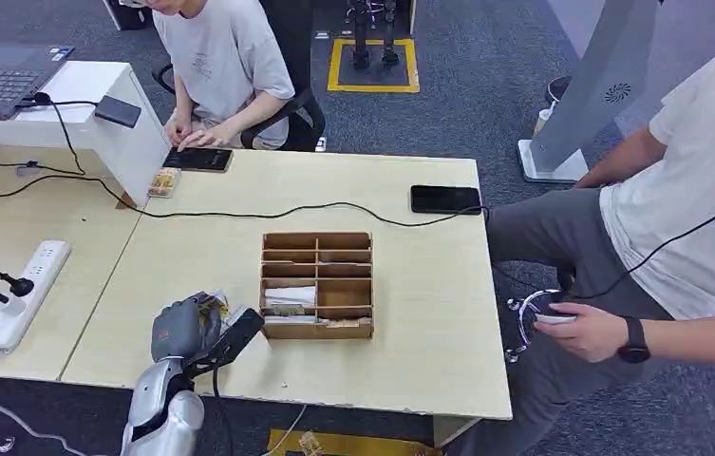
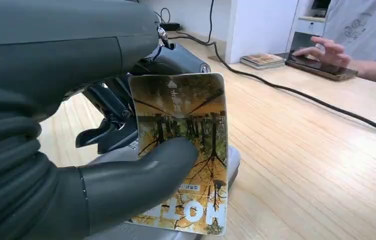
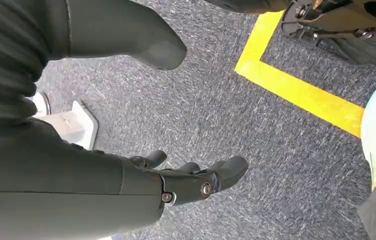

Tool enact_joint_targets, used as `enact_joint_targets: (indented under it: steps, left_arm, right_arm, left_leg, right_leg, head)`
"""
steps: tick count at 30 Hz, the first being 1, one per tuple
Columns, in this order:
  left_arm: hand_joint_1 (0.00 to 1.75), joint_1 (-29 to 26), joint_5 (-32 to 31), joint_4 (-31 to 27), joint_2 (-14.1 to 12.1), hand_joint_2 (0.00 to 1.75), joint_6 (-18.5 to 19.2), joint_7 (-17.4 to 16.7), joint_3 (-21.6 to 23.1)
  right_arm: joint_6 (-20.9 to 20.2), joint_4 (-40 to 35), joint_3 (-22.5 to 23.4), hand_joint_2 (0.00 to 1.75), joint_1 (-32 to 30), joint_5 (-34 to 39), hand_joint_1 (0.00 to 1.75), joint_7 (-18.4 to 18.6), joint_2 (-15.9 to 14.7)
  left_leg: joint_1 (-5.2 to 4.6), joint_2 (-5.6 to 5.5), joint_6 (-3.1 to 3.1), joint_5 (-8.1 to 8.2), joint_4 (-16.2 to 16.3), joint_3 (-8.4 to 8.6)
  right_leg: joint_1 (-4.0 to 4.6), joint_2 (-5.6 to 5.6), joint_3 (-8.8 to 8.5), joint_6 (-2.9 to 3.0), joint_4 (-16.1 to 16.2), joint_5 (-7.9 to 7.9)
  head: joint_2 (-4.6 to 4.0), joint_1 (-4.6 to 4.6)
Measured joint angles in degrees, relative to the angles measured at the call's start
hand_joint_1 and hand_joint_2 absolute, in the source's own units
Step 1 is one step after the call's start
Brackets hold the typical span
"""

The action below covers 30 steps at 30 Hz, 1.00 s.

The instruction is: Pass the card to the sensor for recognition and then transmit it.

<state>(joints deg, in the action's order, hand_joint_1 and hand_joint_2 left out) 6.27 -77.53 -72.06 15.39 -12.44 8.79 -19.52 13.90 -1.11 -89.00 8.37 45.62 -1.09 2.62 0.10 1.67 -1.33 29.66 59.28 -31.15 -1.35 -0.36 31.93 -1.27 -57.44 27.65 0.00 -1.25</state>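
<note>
The left hand (image 1: 187, 328) sits over the near edge of the wooden table (image 1: 429, 313), just left of the wooden box (image 1: 317, 285) with its divided slots. In the left wrist view this hand (image 2: 126, 185) grips a card (image 2: 183, 150) printed with autumn trees (large pale letters run along 1 end), the thick thumb pressing across the card's face while the darker fingers (image 2: 111, 125) back it from behind. The card stands roughly on end above the table top, apart from the wood. In the head view the card (image 1: 213, 306) shows as a small patch at the top of the hand, close to the box's left side.

The right hand (image 3: 190, 182) hangs over grey carpet (image 3: 176, 115) with a yellow line (image 3: 300, 92) on it; its fingers are spread and loose, holding nothing.

Some cards or papers (image 1: 291, 296) lie in the lower slots of the box. A black phone (image 1: 445, 199) lies near the table's far right corner, with a black cable (image 1: 268, 211) running from it across the table to the left. A dark flat device (image 1: 199, 159) rests at the far edge under the hands of a seated person (image 1: 225, 66), beside a small stack of cards (image 1: 164, 182). A white power strip (image 1: 26, 290) lies on the neighbouring table to the left. At the right, a second person (image 1: 676, 218) sits holding a small white object.
</note>
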Motion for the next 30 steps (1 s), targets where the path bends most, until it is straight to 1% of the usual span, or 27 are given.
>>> enact_joint_targets:
  steps: [3,6,11,14,15,17,24,27,30]
  left_arm:
    - [1.75,-0.01,0.44,-0.07,0.07,1.75,0.53,0.57,0.00]
    - [1.75,-0.03,4.36,-0.59,0.20,1.75,2.77,2.09,0.00]
    - [1.75,-0.04,20.16,-2.07,0.52,1.75,10.42,5.31,-0.13]
    - [1.75,-0.12,28.38,-3.45,0.59,1.75,13.31,5.79,-0.74]
    - [1.75,-0.13,30.26,-3.98,0.59,1.75,13.68,5.81,-0.87]
    - [1.75,-0.11,32.07,-5.29,0.59,1.75,13.68,5.97,-0.94]
    - [1.75,0.32,34.38,-9.95,0.57,1.75,13.00,6.73,-1.38]
    - [1.75,0.77,36.48,-11.65,0.59,1.75,13.00,8.66,-1.86]
    - [1.75,1.25,36.89,-13.47,0.63,1.75,12.59,10.27,-1.92]
  right_arm:
    - [0.02,0.00,0.00,1.75,-0.01,0.11,0.00,-0.04,0.00]
    - [0.07,0.00,0.00,1.75,-0.04,0.26,0.00,-0.02,0.00]
    - [-0.02,0.00,0.00,1.75,-0.08,0.15,0.00,0.44,0.00]
    - [-0.04,0.00,0.00,1.75,-0.13,-0.04,0.00,0.59,0.00]
    - [-0.02,0.00,0.00,1.75,-0.13,-0.11,0.00,0.59,0.00]
    - [-0.02,0.00,0.00,1.75,-0.16,-0.11,0.00,0.59,0.00]
    - [0.07,-0.11,0.02,1.75,-0.14,-0.70,0.00,0.59,0.00]
    - [0.07,-0.20,0.00,1.75,-0.14,-1.20,0.00,0.59,0.00]
    - [0.07,-0.24,0.00,1.75,-0.14,-1.31,0.00,0.59,0.00]
  left_leg:
    - [0.00,0.00,0.00,0.00,0.00,0.00]
    - [0.00,0.00,0.00,0.00,0.00,0.00]
    - [0.00,0.01,0.00,0.00,0.00,0.00]
    - [0.00,0.01,0.00,0.00,0.00,-0.01]
    - [0.00,0.02,0.00,0.00,0.00,-0.01]
    - [0.00,0.03,0.00,0.00,0.00,-0.01]
    - [0.01,0.04,0.00,0.00,0.00,-0.02]
    - [0.01,0.04,0.00,0.00,0.00,-0.02]
    - [0.01,0.05,0.00,0.00,0.01,-0.01]
  right_leg:
    - [0.00,0.00,0.00,0.00,0.00,0.00]
    - [0.00,0.00,0.00,0.00,0.00,0.00]
    - [0.00,0.01,0.01,0.00,0.00,0.00]
    - [0.01,0.01,0.03,0.00,0.00,0.00]
    - [0.01,0.02,0.04,0.00,0.00,0.00]
    - [0.01,0.03,0.05,0.00,0.00,0.00]
    - [0.01,0.04,0.06,0.00,0.00,0.00]
    - [0.01,0.04,0.07,0.00,0.00,0.00]
    - [0.01,0.05,0.07,0.01,0.00,-0.01]
  head:
    - [0.00,0.00]
    - [0.00,0.00]
    - [0.00,0.00]
    - [0.00,0.00]
    - [0.00,0.00]
    - [0.00,-0.02]
    - [0.00,0.00]
    - [0.00,0.00]
    - [0.00,-0.02]
